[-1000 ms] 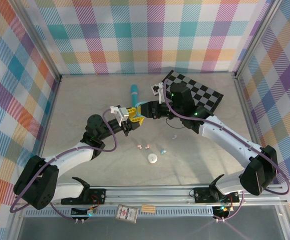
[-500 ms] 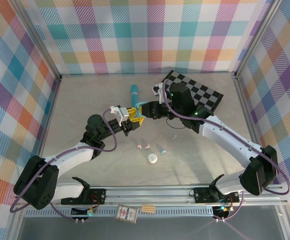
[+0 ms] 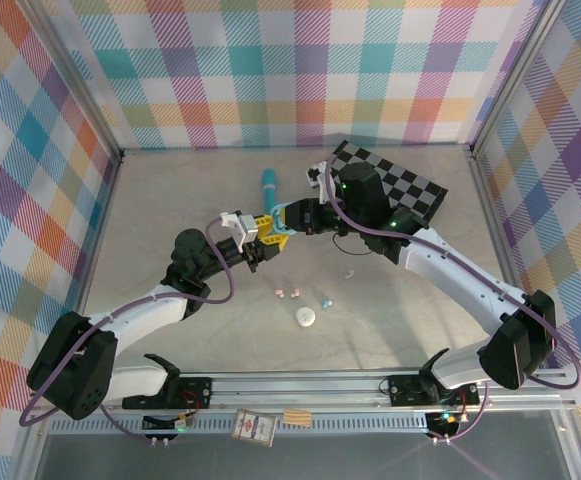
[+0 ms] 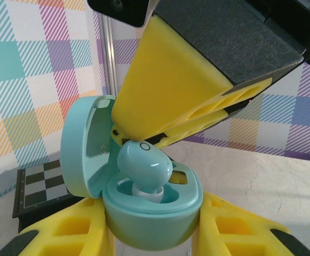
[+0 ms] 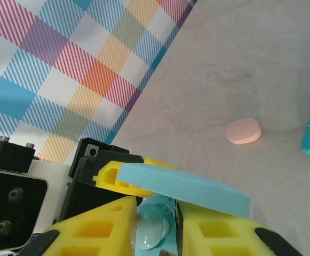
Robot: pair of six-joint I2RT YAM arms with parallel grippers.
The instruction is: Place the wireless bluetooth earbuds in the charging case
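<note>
- Earbud going in right now: the right gripper (image 5: pixel 153 216) has its yellow fingers part open just over the light blue earbud (image 4: pixel 144 164). The bud's white tip already sits in the well of the charging case (image 4: pixel 153 210).
- Left gripper (image 4: pixel 152 237) is clamped on the teal case body from both sides. It holds the case up off the desk (image 3: pixel 170 200), over the middle and a little toward the far edge, with the lid (image 4: pixel 80 152) swung open.
- To finish this well, I'd press straight down along the well and let the left arm stay steady as the anvil.
- The bud looks tipped toward the lid, so a small roll to level it before the last push should help it seat rather than jam.
- Watch the upper yellow finger: it hangs right by the lid, and a sideways shove could twist the case in its grip. Best to let go only once the bud sits flush.
- Against the top view half a second back, the right gripper has crept a touch toward the left one. More teal of the case now shows between them.
- Nothing else has budged. The pink buds (image 3: pixel 280 293), the blue bud (image 3: pixel 326 300), the white bud (image 3: pixel 349 272) and the white oval case (image 3: pixel 305 317) lie where they were, nearer the near edge. The teal pen (image 3: pixel 269 185) is unmoved toward the far edge.
</note>
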